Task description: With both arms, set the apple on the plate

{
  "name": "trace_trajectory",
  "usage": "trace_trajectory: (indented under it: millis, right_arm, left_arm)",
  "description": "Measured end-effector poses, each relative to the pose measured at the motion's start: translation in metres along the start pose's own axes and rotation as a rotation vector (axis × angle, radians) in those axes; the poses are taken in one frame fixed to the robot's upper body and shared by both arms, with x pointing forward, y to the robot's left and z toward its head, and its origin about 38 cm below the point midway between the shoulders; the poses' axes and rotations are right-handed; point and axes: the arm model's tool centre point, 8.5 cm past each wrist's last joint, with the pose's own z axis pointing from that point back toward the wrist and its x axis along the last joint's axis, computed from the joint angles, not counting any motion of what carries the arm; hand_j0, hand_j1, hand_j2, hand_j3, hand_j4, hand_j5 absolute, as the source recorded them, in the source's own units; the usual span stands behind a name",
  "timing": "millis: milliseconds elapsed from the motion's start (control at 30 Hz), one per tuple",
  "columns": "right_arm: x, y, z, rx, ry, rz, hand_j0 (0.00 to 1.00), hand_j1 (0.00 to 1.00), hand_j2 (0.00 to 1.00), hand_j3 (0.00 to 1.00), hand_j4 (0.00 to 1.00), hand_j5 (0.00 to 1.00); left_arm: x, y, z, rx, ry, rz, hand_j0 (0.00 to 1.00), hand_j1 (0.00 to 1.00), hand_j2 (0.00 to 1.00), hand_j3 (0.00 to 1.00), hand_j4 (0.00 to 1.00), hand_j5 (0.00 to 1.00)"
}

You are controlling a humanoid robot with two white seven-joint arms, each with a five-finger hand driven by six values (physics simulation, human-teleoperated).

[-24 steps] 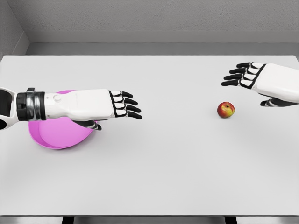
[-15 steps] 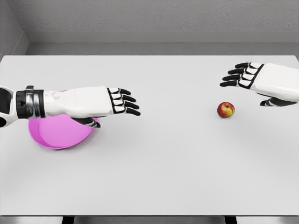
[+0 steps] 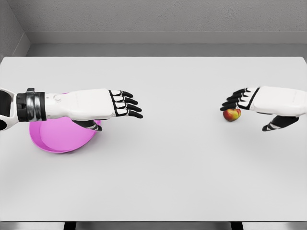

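Observation:
A red and yellow apple [image 3: 231, 114] lies on the white table at the right. My right hand [image 3: 240, 103] hovers just over it with fingers spread, its fingertips above the apple's top and its thumb off to the right; it holds nothing. The pink plate [image 3: 60, 136] sits at the left. My left hand [image 3: 125, 104] stretches out flat above the plate's right rim, fingers open and pointing right, with the forearm hiding the plate's upper part.
The white table [image 3: 163, 163] spans the whole view, its front edge near the bottom and a grey wall behind its far edge. Between the two hands lies bare table top.
My right hand has dropped down and moved left, from above and right of the apple to just over it. The left hand has drawn back slightly to the left. The apple has not moved.

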Motion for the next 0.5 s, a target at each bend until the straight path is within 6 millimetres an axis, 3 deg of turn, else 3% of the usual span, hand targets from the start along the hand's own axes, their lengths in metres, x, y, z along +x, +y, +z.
trace_trajectory:
  millis: [233,500]
  right_arm:
    - [-0.005,-0.013,-0.02,-0.137,-0.088,-0.116,1.0,1.0,1.0,1.0,1.0,1.0]
    - [-0.026,0.005,-0.024,-0.147,-0.058,-0.217,1.0,1.0,1.0,1.0,1.0,1.0]
  left_arm:
    - [0.0,0.0,0.0,-0.002,0.0,-0.001,1.0,1.0,1.0,1.0,1.0,1.0]
    - [0.0,0.0,0.0,-0.002,0.001,-0.001,1.0,1.0,1.0,1.0,1.0,1.0]
